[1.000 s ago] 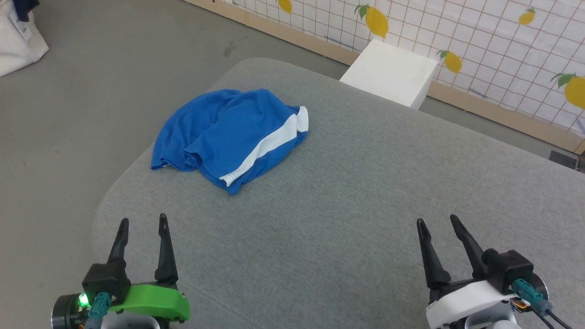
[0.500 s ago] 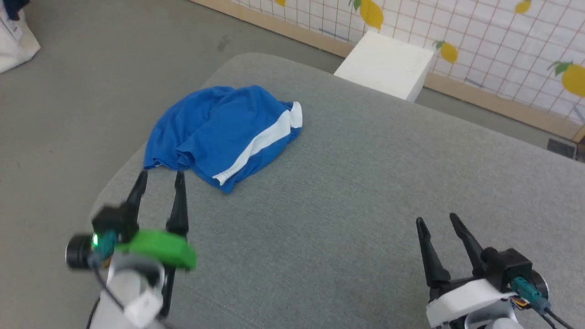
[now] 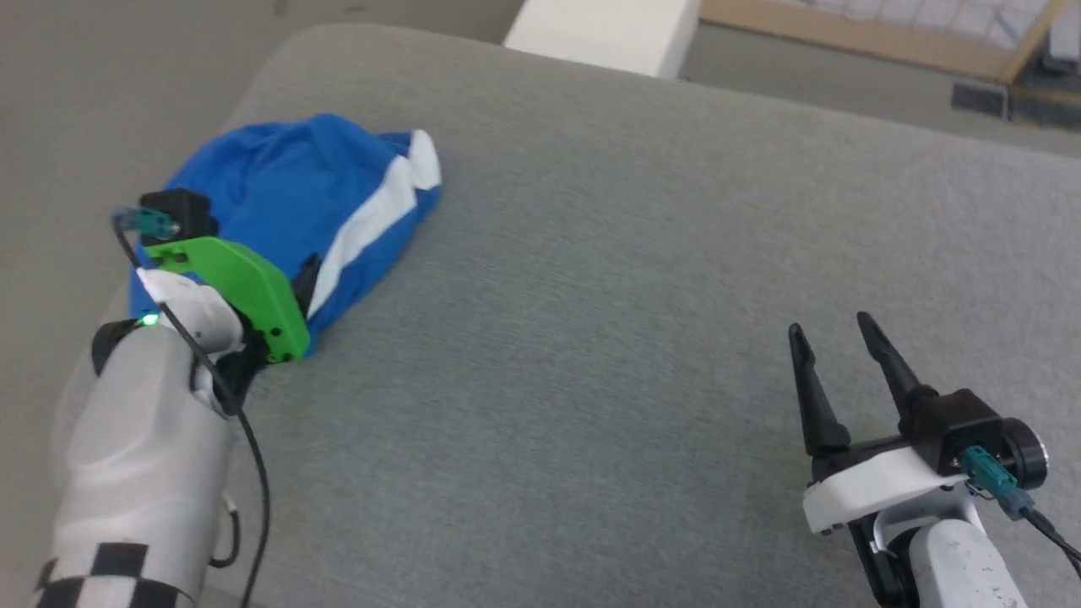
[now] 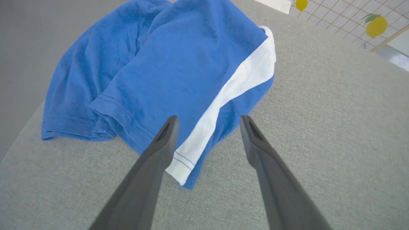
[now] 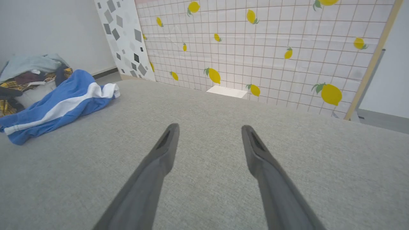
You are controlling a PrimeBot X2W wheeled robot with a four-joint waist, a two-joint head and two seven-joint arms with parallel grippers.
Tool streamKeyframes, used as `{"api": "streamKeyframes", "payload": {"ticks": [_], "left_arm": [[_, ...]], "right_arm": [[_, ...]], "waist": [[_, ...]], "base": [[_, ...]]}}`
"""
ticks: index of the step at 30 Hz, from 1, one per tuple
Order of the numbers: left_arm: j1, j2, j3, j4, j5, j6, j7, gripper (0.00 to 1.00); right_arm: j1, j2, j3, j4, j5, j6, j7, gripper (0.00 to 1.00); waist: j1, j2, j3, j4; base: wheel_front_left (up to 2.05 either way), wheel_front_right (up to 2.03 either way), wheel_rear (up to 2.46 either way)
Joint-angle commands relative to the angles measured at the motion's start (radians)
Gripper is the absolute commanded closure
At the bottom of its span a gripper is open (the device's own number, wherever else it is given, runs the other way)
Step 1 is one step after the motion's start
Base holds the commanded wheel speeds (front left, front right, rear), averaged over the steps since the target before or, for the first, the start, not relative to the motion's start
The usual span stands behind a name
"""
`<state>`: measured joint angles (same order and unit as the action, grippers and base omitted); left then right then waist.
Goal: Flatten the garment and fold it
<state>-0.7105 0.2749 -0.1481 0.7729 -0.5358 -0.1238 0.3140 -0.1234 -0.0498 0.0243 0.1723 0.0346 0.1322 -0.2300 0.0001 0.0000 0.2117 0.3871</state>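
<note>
A: Where is the garment found?
B: It is seen crumpled at the table's far left corner, and the left claw is held spread over its white-striped hem.
A: And the right claw?
B: Spread too, empty and well apart from the cloth.

Open grey cushion right of the crumpled shorts; white box beyond the far edge.

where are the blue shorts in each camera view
Head view: shorts at upper left, on the left corner of the grey surface.
Left wrist view: upper left to centre.
Right wrist view: far left edge, mid-height.
Shared landmark: the shorts' white stripe.
</note>
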Motion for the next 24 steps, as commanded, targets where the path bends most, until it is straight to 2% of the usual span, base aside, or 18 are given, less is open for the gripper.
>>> {"api": "streamKeyframes", "payload": {"ticks": [1, 4, 8, 11, 12, 14, 20, 24], "left_arm": [[-0.022, 0.018, -0.01, 0.022, -0.009, -0.007, 0.024, 0.0], [-0.043, 0.042, -0.017, 0.097, -0.016, -0.002, 0.084, 0.0], [-0.061, 0.055, -0.005, 0.18, -0.008, 0.068, 0.085, 0.0], [-0.071, 0.048, -0.001, 0.223, -0.008, 0.099, 0.071, 0.0], [-0.075, 0.043, 0.0, 0.237, -0.011, 0.102, 0.072, 0.05], [-0.084, 0.035, 0.005, 0.248, -0.018, 0.099, 0.045, 1.0], [-0.136, -0.012, 0.043, 0.202, -0.083, 0.02, -0.124, 1.0], [-0.209, -0.035, 0.01, 0.128, -0.096, -0.002, -0.193, 1.0]], "right_arm": [[-0.006, 0.0, -0.004, -0.011, -0.009, -0.002, 0.003, 0.0], [-0.007, 0.0, -0.011, -0.035, -0.018, -0.002, 0.01, 0.0], [-0.015, 0.0, -0.006, -0.057, -0.023, -0.002, 0.017, 0.0], [-0.022, 0.0, -0.002, -0.066, -0.023, -0.002, 0.02, 0.0], [-0.025, 0.0, 0.0, -0.068, -0.021, -0.002, 0.02, 0.0], [-0.03, 0.0, 0.003, -0.068, -0.017, -0.002, 0.019, 0.0], [-0.023, 0.0, 0.024, -0.029, 0.008, -0.002, 0.007, 0.0], [-0.017, 0.0, 0.042, 0.0, 0.038, -0.002, -0.005, 0.0]], "waist": [[-0.0001, 0.0, 0.128, -0.125], [-0.0001, 0.0, 0.159, -0.146], [-0.0001, 0.0, 0.184, -0.163], [-0.0001, 0.0, 0.194, -0.167], [-0.0001, 0.0, 0.196, -0.168], [-0.0001, 0.0, 0.195, -0.167], [-0.0001, 0.0, 0.128, -0.158], [-0.0001, 0.0, 0.046, -0.174]], "base": [[0.0, 0.0, 0.0], [0.0, 0.0, 0.0], [0.0, 0.0, 0.0], [0.0, 0.0, 0.0], [0.0, 0.0, 0.0], [0.0, 0.0, 0.0], [0.0, 0.0, 0.0], [0.0, 0.0, 0.0]]}}
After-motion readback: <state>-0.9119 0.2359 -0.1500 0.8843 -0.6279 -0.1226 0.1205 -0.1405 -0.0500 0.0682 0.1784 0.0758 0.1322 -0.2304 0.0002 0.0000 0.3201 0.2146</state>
